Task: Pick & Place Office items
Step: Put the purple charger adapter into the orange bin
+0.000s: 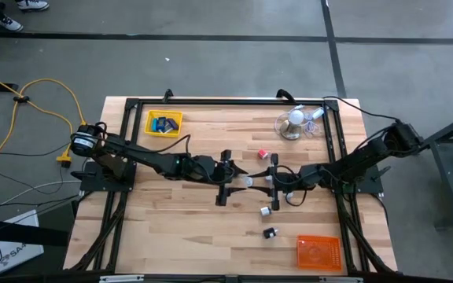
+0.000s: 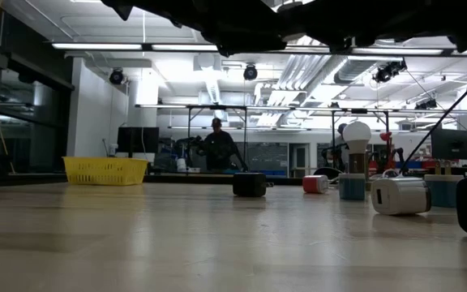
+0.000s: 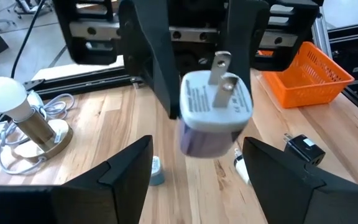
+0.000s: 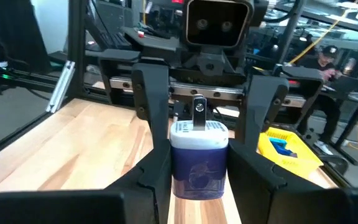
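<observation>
A white and pale-blue plug adapter (image 4: 197,155) with two metal prongs hangs above the middle of the table (image 1: 179,228), with my right gripper (image 4: 199,163) shut on it. Its prongs (image 3: 221,73) point at my left gripper (image 3: 196,142). That gripper faces it from the table's left and is open, its fingers (image 4: 149,93) standing wide on either side of the adapter's prong end, apart from it. In the high view the adapter (image 1: 248,180) shows between the two grippers. Blue blocks lie in the yellow tray (image 1: 163,123). My right gripper pinches the adapter's blue body (image 4: 176,167) by two opposite sides between its two fingers (image 3: 157,74). The fingers come level from the table's right and lie along the body. The adapter is lifted clear of the table, prong end away from the gripper.
An orange tray (image 1: 318,252) stands at the near right. A white ball-shaped lamp with a clear cord (image 1: 295,122) stands at the far right. Loose on the table lie a red bit (image 1: 263,155), a white bit (image 1: 266,210) and a black bit (image 1: 270,233).
</observation>
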